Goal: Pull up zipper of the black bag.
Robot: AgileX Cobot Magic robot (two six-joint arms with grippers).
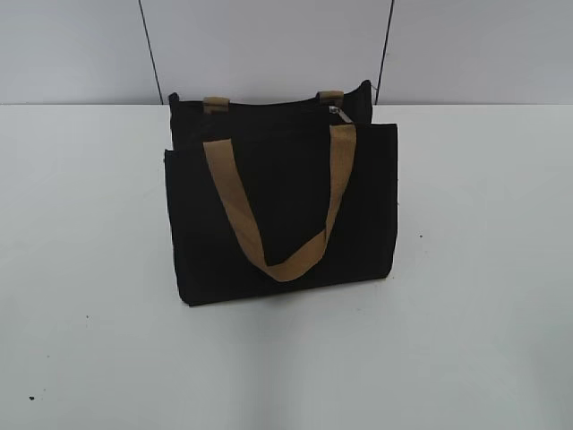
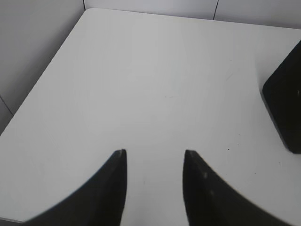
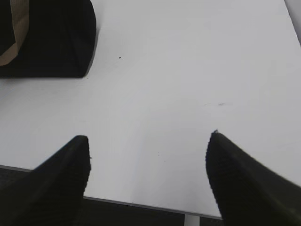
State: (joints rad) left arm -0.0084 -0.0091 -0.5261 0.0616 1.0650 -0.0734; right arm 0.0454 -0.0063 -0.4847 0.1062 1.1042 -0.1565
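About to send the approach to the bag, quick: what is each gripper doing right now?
Left gripper: open, holding nothing, over bare table.
Right gripper: open wide, holding nothing, away from the black bag.

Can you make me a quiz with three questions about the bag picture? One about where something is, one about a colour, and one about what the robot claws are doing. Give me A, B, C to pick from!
1. Where on the black bag is the zipper?
A. At the top, near its right end
B. At the bottom left corner
C. In the middle of the front

2. What colour are the handles?
A. Red
B. Tan
C. Blue

3. What are the left gripper and right gripper doing?
A. Both squeezing the bag
B. One holding the zipper
C. Both open over the bare table

Answers:
1 A: a small silvery bit shows at the bag's top edge, by the right strap.
2 B: the straps look light brown against the black cloth.
3 C: both wrist views show spread fingers with only white table between them.
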